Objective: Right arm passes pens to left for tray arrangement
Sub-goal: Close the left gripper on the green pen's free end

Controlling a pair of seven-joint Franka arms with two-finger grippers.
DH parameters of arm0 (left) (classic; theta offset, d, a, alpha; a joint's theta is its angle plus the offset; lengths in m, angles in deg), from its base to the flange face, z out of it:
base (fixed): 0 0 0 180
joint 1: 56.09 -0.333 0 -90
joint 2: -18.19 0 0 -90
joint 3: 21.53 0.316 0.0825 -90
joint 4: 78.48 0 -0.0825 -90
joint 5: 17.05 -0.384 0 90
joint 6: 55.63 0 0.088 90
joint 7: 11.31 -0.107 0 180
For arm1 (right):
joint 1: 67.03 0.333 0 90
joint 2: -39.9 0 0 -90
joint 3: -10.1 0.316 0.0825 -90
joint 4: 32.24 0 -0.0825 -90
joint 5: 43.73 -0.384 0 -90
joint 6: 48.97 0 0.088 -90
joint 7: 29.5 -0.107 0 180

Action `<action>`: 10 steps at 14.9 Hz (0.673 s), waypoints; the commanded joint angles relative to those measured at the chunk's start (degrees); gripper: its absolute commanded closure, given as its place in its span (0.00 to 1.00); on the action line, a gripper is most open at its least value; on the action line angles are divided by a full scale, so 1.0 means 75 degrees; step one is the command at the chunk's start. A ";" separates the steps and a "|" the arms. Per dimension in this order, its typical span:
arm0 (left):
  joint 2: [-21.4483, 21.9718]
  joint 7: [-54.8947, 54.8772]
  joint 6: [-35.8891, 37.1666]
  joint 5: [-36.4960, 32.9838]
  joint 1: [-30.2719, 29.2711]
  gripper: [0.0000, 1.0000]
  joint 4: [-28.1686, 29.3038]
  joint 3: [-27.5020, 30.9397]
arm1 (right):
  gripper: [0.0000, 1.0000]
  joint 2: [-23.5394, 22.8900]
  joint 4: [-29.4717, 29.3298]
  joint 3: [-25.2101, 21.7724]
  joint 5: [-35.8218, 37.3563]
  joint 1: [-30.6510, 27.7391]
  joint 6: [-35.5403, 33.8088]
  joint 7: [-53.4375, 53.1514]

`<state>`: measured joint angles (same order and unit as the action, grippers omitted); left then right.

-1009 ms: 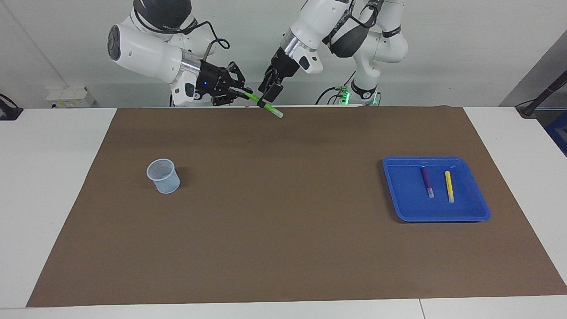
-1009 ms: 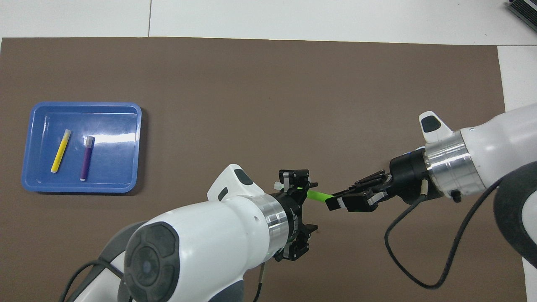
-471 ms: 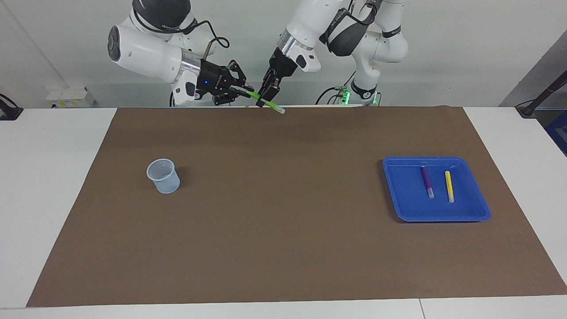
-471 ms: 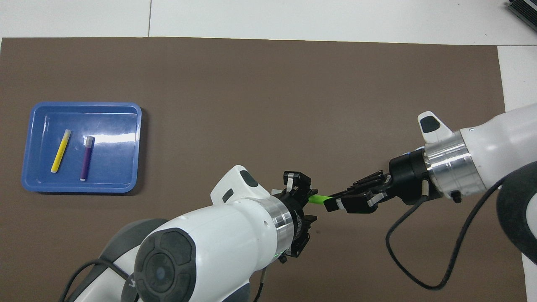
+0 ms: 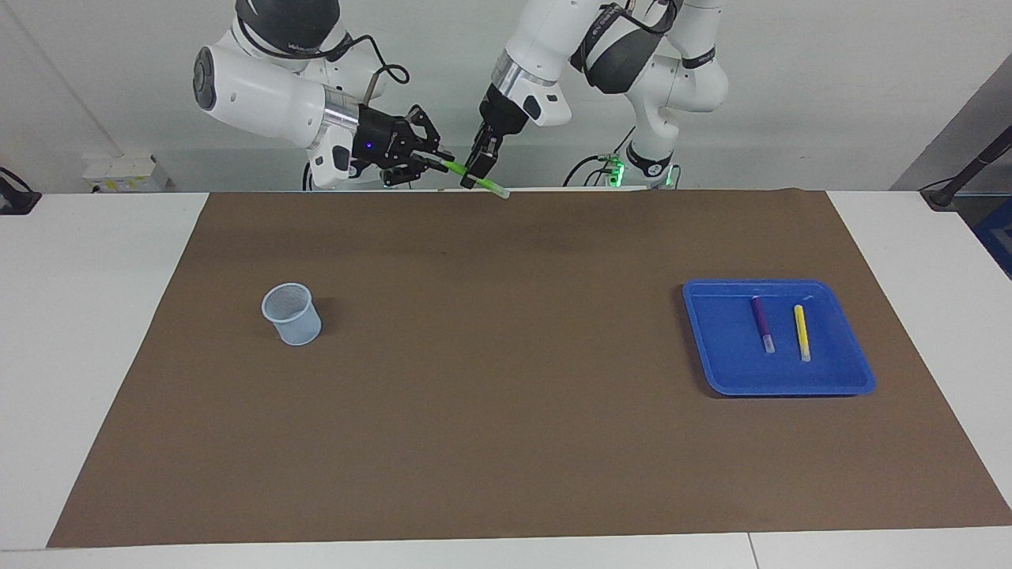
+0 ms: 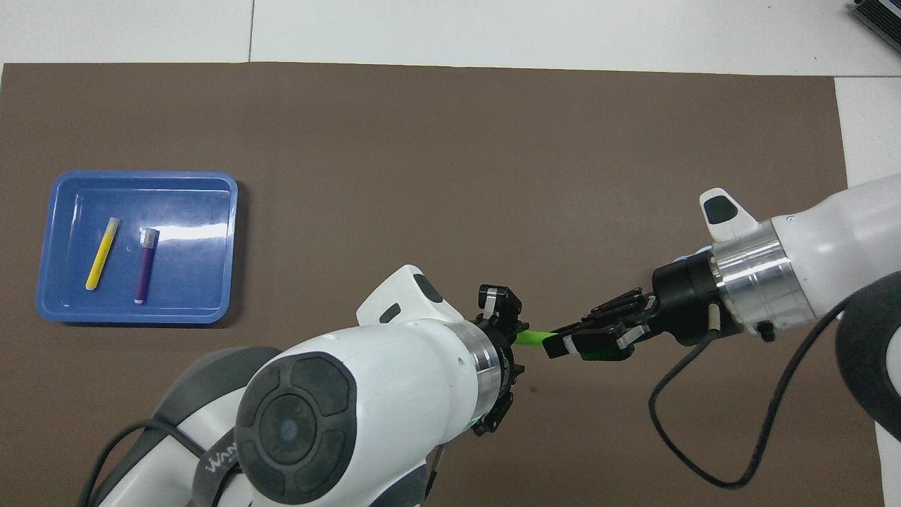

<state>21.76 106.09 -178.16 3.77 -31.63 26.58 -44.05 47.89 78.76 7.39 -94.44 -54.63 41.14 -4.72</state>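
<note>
Green pen [image 5: 474, 180]: held in the air over the mat's edge nearest the robots, slanted, its pale end [image 5: 498, 191] lowest and free; gripped by the right gripper only.
Right gripper [image 5: 433, 160]: clenched on the pen's upper end; a small blue light is shown on its black body; its arm is seen reaching in level from its own end of the table.
Left gripper [image 5: 473, 173]: pointed steeply down, its fingers closing about the pen's middle, just beside the right gripper's tips; in the overhead view the fingers are largely hidden by the left arm's wrist [image 6: 486, 359].
Tray [image 5: 715, 371]: blue, set flat on the mat toward the left arm's end of the table, well apart from both grippers.
Purple pen [image 5: 762, 322]: laid in the tray, pale end pointing away from the robots.
Yellow pen [image 5: 802, 332]: laid in the tray beside the purple pen, roughly parallel, not touching it.
Cup [image 5: 292, 314]: pale blue, upright on the mat toward the right arm's end.
Mat [image 5: 506, 411]: brown, spread over the white table [image 5: 87, 316].
</note>
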 commanded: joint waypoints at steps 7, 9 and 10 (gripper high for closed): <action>-0.0113 0.0132 0.0294 -0.0491 0.0032 1.00 -0.0168 0.0026 | 1.00 -0.0011 -0.0022 0.0011 -0.0258 -0.0083 -0.0004 0.0189; -0.0101 0.0050 0.0341 -0.0491 -0.0015 1.00 -0.0157 0.0061 | 1.00 -0.0011 -0.0022 0.0022 -0.0258 -0.0083 -0.0004 0.0189; -0.0113 0.0038 0.0388 -0.0491 -0.0143 1.00 -0.0168 0.0073 | 1.00 -0.0011 -0.0022 0.0022 -0.0258 -0.0083 -0.0004 0.0189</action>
<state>21.16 106.42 -178.22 1.69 -31.73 25.72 -43.80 47.82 78.90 7.51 -94.47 -54.51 40.66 -4.70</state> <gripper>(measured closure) 0.811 0.815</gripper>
